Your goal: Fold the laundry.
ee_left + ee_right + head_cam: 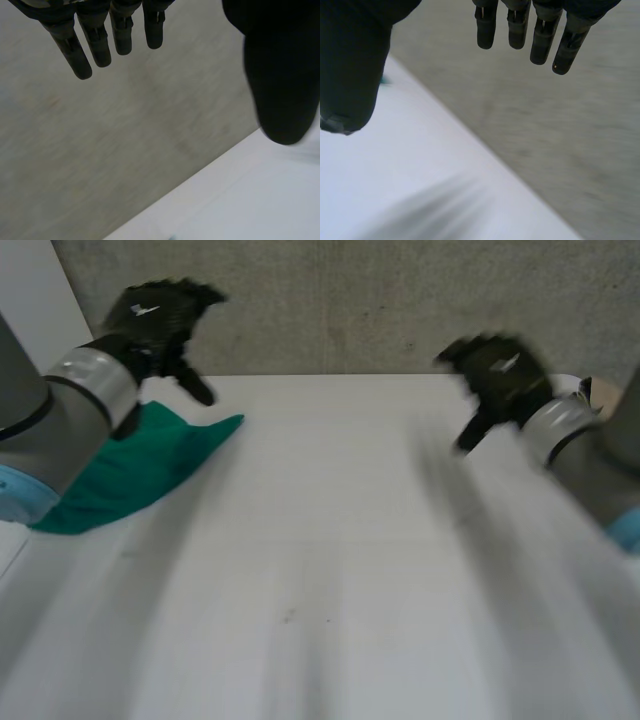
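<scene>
- The near half of the white surface (320, 620) lies bare, giving open room for a fold.
- The green cloth (160, 465), the laundry in question, lies along the left edge of the surface with one pointed corner reaching toward the middle. Its near-left part is hidden behind the left arm (60, 430), so how much of it is spread flat cannot be told.
- The left robot hand (155, 320) hangs in the air above the far left corner, just past the cloth and clear of it. In its wrist view the fingers (100, 45) are straight and the thumb (282, 75) stands well off from them, with nothing held. It looks placed to come down on the cloth's far corner.
- The right robot hand (500, 370) is raised near the far right corner, well apart from the cloth. Its fingers (517, 30) are straight, its thumb (355, 65) is spread wide, and it is empty. Still high and far off, it is moving quickly.
- No fold appears to have been started. With the cloth off at the left edge, it probably needs drawing toward the middle first.
- A grey wall (380, 300) rises behind the far edge.
</scene>
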Action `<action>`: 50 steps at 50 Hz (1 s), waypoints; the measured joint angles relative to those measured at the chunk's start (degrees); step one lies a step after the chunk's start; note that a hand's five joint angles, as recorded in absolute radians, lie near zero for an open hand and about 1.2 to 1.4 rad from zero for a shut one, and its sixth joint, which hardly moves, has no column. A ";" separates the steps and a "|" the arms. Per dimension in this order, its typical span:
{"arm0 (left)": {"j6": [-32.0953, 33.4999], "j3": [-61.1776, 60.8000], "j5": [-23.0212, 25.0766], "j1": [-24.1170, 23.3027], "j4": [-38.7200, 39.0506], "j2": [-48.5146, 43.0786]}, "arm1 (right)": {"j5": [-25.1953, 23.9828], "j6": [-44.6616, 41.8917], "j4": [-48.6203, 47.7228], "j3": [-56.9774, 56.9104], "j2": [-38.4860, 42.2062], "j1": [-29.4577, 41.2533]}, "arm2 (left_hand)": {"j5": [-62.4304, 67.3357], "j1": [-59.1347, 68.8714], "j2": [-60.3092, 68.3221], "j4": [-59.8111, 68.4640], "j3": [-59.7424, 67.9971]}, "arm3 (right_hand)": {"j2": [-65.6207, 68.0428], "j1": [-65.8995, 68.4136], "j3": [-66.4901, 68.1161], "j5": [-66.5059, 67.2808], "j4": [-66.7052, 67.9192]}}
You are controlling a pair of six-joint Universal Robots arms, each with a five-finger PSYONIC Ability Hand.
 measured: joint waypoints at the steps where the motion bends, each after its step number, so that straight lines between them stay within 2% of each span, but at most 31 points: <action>1: 0.60 0.00 0.06 1.37 0.28 -0.77 | -0.06 -0.28 -0.53 1.60 -0.22 1.21 | 0.00 0.00 0.00 0.00 0.00 | 0.00 0.00 0.00 0.00 0.00; 2: 2.23 0.10 0.26 4.29 0.71 -2.58 | -0.10 -1.01 -1.53 4.74 -0.59 3.45 | 0.00 0.00 0.00 0.00 0.00 | 0.00 0.00 0.00 0.00 0.00; 5: 5.50 0.37 0.78 8.51 1.02 -5.64 | -0.06 -2.44 -2.60 8.86 -0.98 6.04 | 0.00 0.00 0.00 0.00 0.00 | 0.00 0.00 0.00 0.00 0.03; 6: 8.65 0.60 1.44 11.10 1.01 -8.06 | 0.07 -3.68 -3.14 11.44 -1.18 7.27 | 0.00 0.00 0.00 0.00 0.00 | 0.00 0.00 0.00 0.00 0.00; 11: 19.84 1.44 4.22 16.15 0.59 -15.79 | 0.42 -7.26 -4.27 17.03 -1.35 8.42 | 0.00 0.00 0.00 0.00 0.00 | 0.00 0.00 0.00 -0.26 0.00; 15: 27.73 2.35 5.51 17.85 0.35 -21.46 | 0.53 -8.77 -5.31 19.63 -1.36 8.19 | 0.00 0.00 0.00 0.00 0.00 | 0.00 0.00 0.00 -0.26 0.00; 22: 33.22 3.90 5.93 18.78 1.29 -27.10 | 0.52 -9.39 -6.98 22.71 -1.37 7.76 | 1.44 2.31 1.98 1.88 1.42 | 0.00 0.00 0.00 -0.27 0.00; 23: 33.44 4.14 5.88 18.80 1.82 -27.76 | 0.49 -9.38 -7.12 23.09 -1.37 7.71 | 4.39 5.43 4.48 4.78 3.95 | 0.00 0.00 0.00 -0.27 0.00; 25: 33.50 4.63 5.56 18.68 3.47 -28.90 | 0.45 -9.35 -7.30 23.91 -1.40 7.65 | 27.41 31.05 28.94 27.92 26.69 | 0.00 0.00 0.00 -0.26 0.00; 26: 33.44 4.76 5.30 18.57 4.31 -29.22 | 0.46 -9.33 -7.33 24.19 -1.42 7.62 | 30.95 34.38 32.69 31.64 31.60 | 0.00 0.00 0.00 -0.27 0.00; 27: 33.31 4.82 4.87 18.37 5.32 -29.45 | 0.48 -9.31 -7.37 24.44 -1.47 7.59 | 45.14 46.68 47.05 46.49 44.98 | 0.00 0.00 0.00 -0.27 0.00; 29: 33.03 4.71 3.82 17.84 7.17 -29.63 | 0.52 -9.29 -7.40 24.93 -1.66 7.49 | 51.56 50.97 53.43 54.21 52.60 | 0.00 0.00 0.00 -0.26 0.00; 36: 29.18 0.18 -2.91 11.37 13.22 -23.70 | 0.74 -9.26 -8.18 26.61 -3.91 5.74 | 52.11 50.97 55.31 56.86 55.24 | 0.00 0.00 0.00 -0.26 0.00; 38: 28.39 -0.56 -3.33 10.60 13.55 -22.66 | 0.79 -9.25 -8.27 26.67 -4.10 5.53 | 52.11 50.97 55.31 56.86 55.24 | 0.00 0.00 0.00 -0.26 0.00; 41: 22.26 -5.35 -4.84 5.55 14.57 -16.05 | 1.07 -9.12 -8.72 26.77 -5.40 3.76 | 52.11 50.97 55.44 56.87 55.28 | 0.00 0.00 0.00 -0.27 0.00; 42: 22.26 -5.35 -4.84 5.55 14.57 -16.05 | 1.07 -9.12 -8.72 26.77 -5.40 3.76 | 52.11 50.97 55.44 56.87 55.28 | 0.00 0.00 0.00 -0.27 0.00; 44: 13.71 -10.33 -4.97 -1.16 14.62 -9.39 | 1.84 -8.81 -8.95 26.41 -6.39 1.87 | 52.11 50.97 55.70 57.08 55.57 | 0.00 0.00 0.00 -0.26 0.00; 45: 12.42 -10.96 -4.82 -2.28 14.62 -8.60 | 2.00 -8.77 -8.97 26.33 -6.48 1.65 | 52.11 50.97 55.71 57.09 55.61 | 0.00 0.00 0.00 -0.27 0.00; 46: 8.30 -13.05 -4.23 -6.09 14.58 -6.47 | 2.83 -8.61 -9.01 26.05 -6.83 0.84 | 52.11 50.97 55.71 57.10 55.62 | 0.00 0.00 0.00 -0.26 0.00; 47: 8.30 -13.05 -4.23 -6.09 14.58 -6.47 | 2.83 -8.61 -9.01 26.05 -6.83 0.84 | 52.11 50.97 55.71 57.10 55.62 | 0.00 0.00 0.00 -0.26 0.00; 48: 5.06 -14.77 -3.63 -9.40 14.53 -5.15 | 3.16 -8.55 -9.03 25.94 -6.93 0.57 | 52.11 50.97 55.70 57.07 55.63 | 0.00 0.00 0.00 -0.26 0.00; 50: -1.04 -18.02 -2.31 -16.73 14.57 -3.46 | 5.57 -8.25 -9.11 25.28 -7.49 -0.90 | 37.41 35.58 38.13 38.81 37.82 | 0.00 0.00 0.00 -0.26 0.00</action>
